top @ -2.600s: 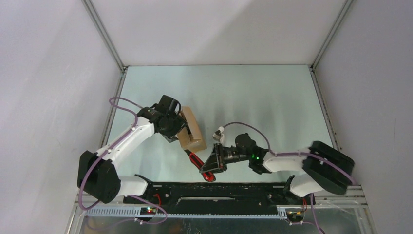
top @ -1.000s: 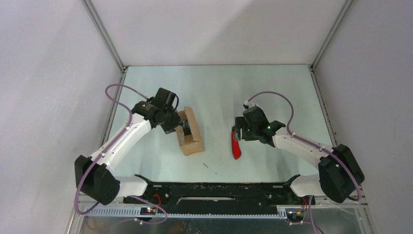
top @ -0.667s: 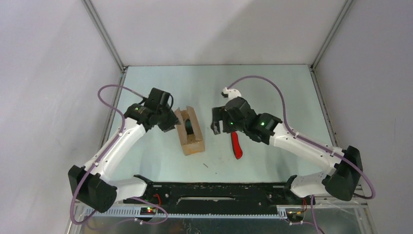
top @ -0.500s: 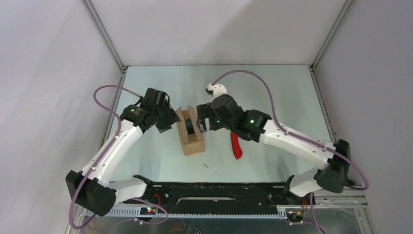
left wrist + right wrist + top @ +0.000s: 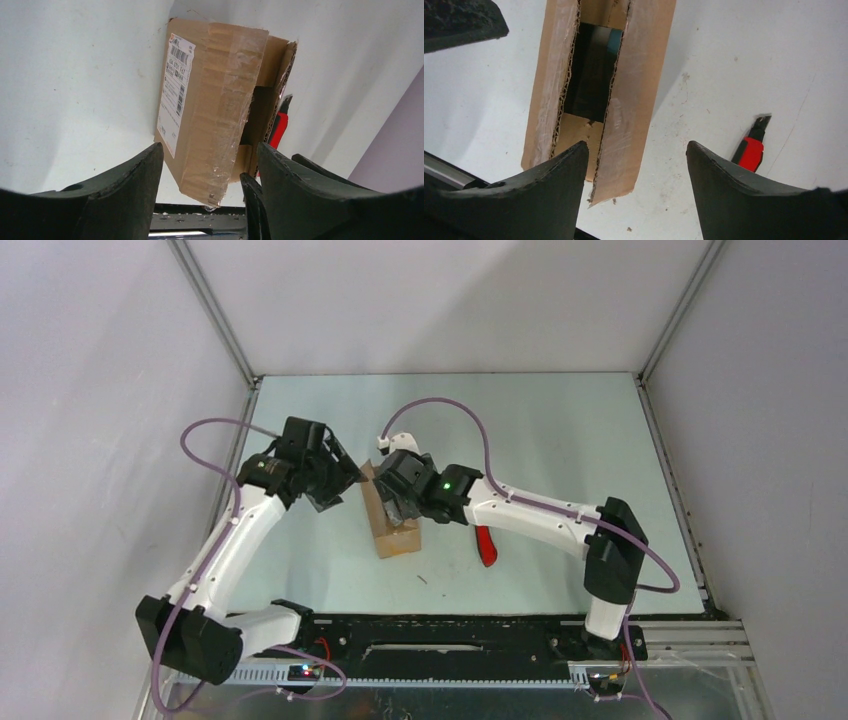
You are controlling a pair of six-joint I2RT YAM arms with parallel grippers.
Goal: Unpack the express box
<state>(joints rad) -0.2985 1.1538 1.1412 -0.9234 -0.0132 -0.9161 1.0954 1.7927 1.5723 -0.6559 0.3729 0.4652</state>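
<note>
The express box [image 5: 392, 522] is a brown carton lying mid-table. Its taped top flaps [image 5: 634, 75] are parted along a slit, with something dark and a bit of blue inside. My right gripper [image 5: 399, 500] hovers open just above the box; in the right wrist view the right gripper [image 5: 636, 147] has its left finger over the slit and the box's right flap and bare table in its gap. My left gripper [image 5: 335, 488] is open at the box's left side. The left wrist view shows the left gripper [image 5: 209, 150] facing the labelled box [image 5: 210, 100], with no clear gap on either side.
A red-handled knife [image 5: 486, 545] lies on the table right of the box, also seen as the knife [image 5: 751, 150] in the right wrist view. White walls enclose the table on three sides. The black base rail [image 5: 450, 628] runs along the near edge.
My right arm has swung left from the knife to above the box's slit. My left gripper has drawn back to the left off the box and its jaws have widened.
</note>
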